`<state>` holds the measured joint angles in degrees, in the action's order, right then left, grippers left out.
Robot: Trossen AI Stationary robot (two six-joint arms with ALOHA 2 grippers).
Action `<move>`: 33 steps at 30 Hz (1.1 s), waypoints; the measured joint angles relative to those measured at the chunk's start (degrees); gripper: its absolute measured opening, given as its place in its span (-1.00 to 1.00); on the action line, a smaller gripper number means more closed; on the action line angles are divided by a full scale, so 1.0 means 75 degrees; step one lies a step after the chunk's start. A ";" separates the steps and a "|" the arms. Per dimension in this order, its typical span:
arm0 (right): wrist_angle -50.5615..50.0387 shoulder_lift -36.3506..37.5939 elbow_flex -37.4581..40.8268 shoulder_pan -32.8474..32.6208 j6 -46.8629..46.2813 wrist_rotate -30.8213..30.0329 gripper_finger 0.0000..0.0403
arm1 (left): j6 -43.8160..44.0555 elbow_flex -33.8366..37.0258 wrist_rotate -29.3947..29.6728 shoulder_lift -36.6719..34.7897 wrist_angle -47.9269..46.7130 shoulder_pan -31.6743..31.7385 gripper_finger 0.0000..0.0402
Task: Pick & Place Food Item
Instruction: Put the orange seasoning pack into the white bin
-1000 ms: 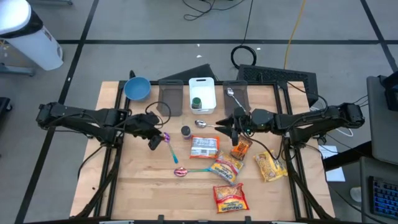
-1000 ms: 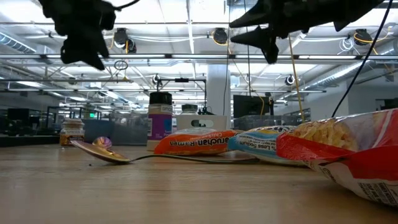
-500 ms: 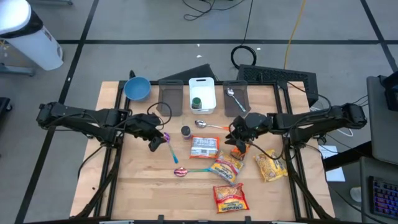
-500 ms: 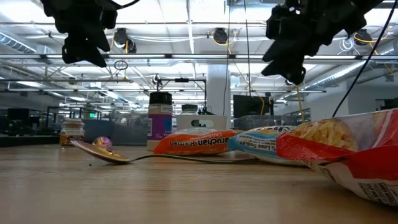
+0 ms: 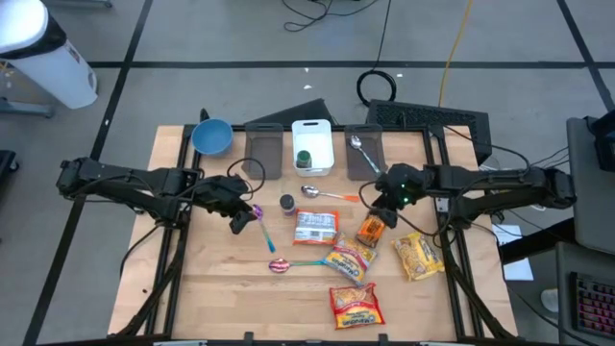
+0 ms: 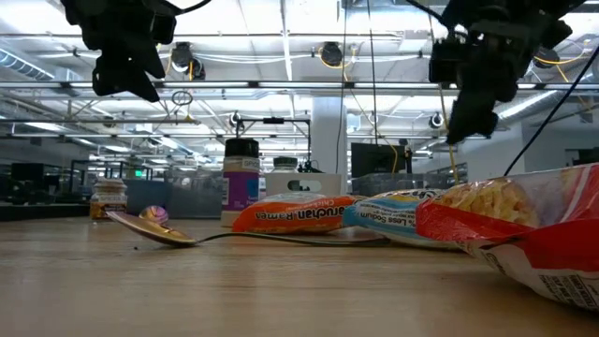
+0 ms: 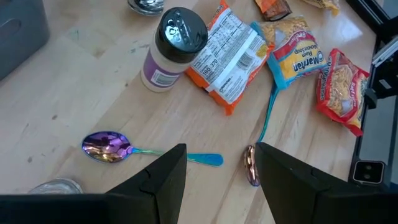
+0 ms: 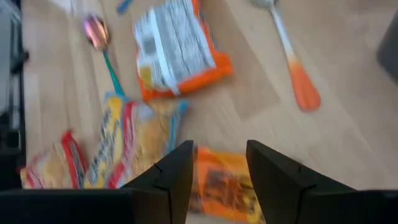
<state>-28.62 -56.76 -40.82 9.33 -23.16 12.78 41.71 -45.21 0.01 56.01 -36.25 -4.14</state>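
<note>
Several food packets lie flat on the wooden table: an orange ramen packet [image 5: 315, 227], a blue-and-yellow one [image 5: 348, 259], a red one [image 5: 356, 306], a yellow one [image 5: 416, 257] and a small orange packet [image 5: 371, 232]. My right gripper [image 5: 380, 212] hangs open above the small orange packet [image 8: 227, 186], slanting down, clear of it. My left gripper [image 5: 238, 219] hangs open over the table's left half, above a purple spoon [image 7: 109, 148], with nothing between its fingers [image 7: 163, 177].
A spice jar [image 5: 286, 203] stands beside the orange ramen. An orange-handled spoon [image 5: 324, 194] and a teal-handled spoon [image 5: 293, 264] lie loose. A blue bowl [image 5: 211, 136], a white bin [image 5: 312, 144] and two grey bins [image 5: 262, 151] [image 5: 363, 150] line the far edge.
My right gripper has drawn back toward the table's right edge and sunk a little. It has tipped from nearly level to slanting down and now stands over the small orange packet, still open. No object has moved.
</note>
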 joint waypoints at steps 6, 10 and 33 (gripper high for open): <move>-0.0746 -0.0210 0.0000 0.0774 0.0571 0.0810 -0.30 | 0.0000 0.0000 0.0003 0.0000 -0.0001 0.0000 0.00; -0.0875 -0.0433 -0.0003 0.1272 0.0966 0.1222 -0.30 | 0.0004 0.0000 0.0006 0.0000 0.0003 0.0000 0.00; -0.1264 -0.2591 -0.0003 0.3260 0.2804 0.3146 -0.30 | 0.0128 0.0000 0.0009 0.0000 0.0012 0.0000 0.00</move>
<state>-38.10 -76.19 -40.84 33.78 -2.13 36.37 42.68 -45.21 0.08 56.01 -36.16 -4.14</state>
